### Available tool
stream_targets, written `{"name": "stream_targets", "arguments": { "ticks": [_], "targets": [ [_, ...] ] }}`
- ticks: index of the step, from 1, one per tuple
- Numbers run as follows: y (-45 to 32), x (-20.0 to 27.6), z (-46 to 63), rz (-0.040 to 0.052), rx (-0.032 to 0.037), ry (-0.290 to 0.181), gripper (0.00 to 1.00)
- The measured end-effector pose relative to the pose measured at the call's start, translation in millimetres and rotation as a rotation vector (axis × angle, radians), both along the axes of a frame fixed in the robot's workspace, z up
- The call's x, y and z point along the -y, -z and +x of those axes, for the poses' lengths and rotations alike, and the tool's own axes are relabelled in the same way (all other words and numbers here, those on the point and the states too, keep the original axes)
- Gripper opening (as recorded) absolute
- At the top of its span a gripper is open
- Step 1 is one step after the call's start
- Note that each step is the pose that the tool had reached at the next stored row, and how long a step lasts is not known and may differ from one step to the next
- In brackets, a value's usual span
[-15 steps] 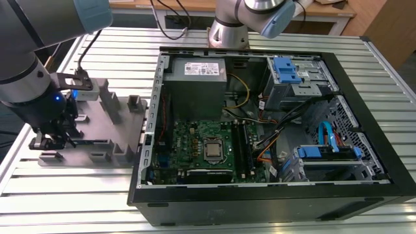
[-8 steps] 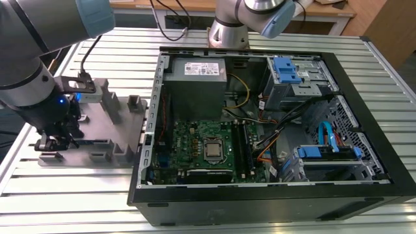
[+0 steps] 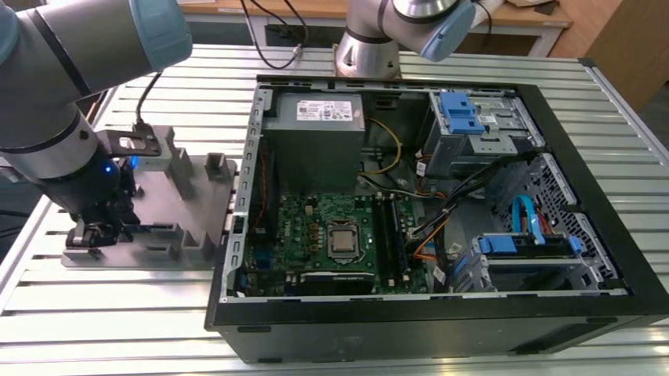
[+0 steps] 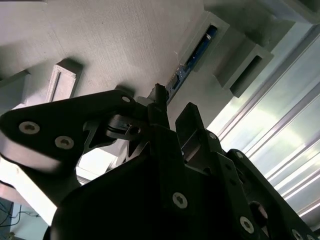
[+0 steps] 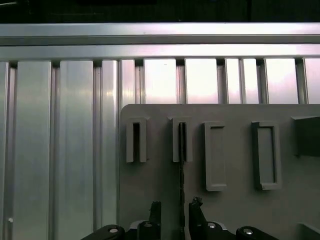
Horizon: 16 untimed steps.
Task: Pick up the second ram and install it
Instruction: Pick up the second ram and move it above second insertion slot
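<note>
The black two-finger gripper (image 5: 175,209) is parted, straddling the thin, dark blue-green memory stick (image 5: 182,175) and clamping nothing. The stick stands on edge in the grey plastic fixture plate (image 5: 150,185). Closing off-centre could tilt it and wedge it in its post.

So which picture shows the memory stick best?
The second wrist view: the memory stick shows its blue-green side there, standing in the grey fixture plate. The first wrist view sees it edge-on, a thin dark line running into the open gripper. In the exterior view only a thin dark strip of it shows beside the gripper.
</note>
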State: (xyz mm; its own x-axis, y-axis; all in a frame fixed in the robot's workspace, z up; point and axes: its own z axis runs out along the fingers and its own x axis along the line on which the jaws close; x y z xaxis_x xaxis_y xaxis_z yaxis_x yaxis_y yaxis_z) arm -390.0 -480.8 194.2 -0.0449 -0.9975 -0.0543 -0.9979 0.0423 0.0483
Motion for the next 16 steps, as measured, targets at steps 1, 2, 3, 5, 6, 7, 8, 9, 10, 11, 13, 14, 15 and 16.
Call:
{"name": "stream_targets", "arguments": {
  "ticks": [1, 2, 3, 5, 6, 7, 8, 9, 10, 11, 13, 14, 15, 16],
  "targets": [
    [0.0, 0.0, 0.0, 0.0, 0.0, 0.0, 0.33],
    [0.0, 0.0, 0.0, 0.0, -0.0002, 0.0, 0.33],
    [0.1, 0.0, 0.1, 0.0, -0.0001, 0.0, 0.33],
    [0.1, 0.0, 0.1, 0.0, -0.0001, 0.0, 0.33],
    [0.2, 0.0, 0.2, 0.0001, -0.0001, 0.0, 0.32],
    [0.2, 0.0, 0.2, 0.0001, 0.0, 0.0, 0.32],
    [0.3, 0.0, 0.2, 0.0001, 0.0, 0.0, 0.25],
    [0.3, 0.0, 0.2, 0.0001, 0.0, 0.0, 0.25],
    [0.3, 0.0, 0.3, 0.0001, 0.0, 0.0, 0.19],
    [0.3, 0.0, 0.3, 0.0, -0.0001, 0.0, 0.13],
    [0.4, 0.0, 0.3, 0.0, -0.0001, 0.0, 0.11],
    [0.4, 0.0, 0.4, 0.0001, -0.0001, 0.0, 0.11],
    [0.5, 0.0, 0.4, 0.0, 0.0, 0.0, 0.11],
    [0.5, 0.0, 0.4, 0.0001, -0.0001, 0.0, 0.11]
  ]
}}
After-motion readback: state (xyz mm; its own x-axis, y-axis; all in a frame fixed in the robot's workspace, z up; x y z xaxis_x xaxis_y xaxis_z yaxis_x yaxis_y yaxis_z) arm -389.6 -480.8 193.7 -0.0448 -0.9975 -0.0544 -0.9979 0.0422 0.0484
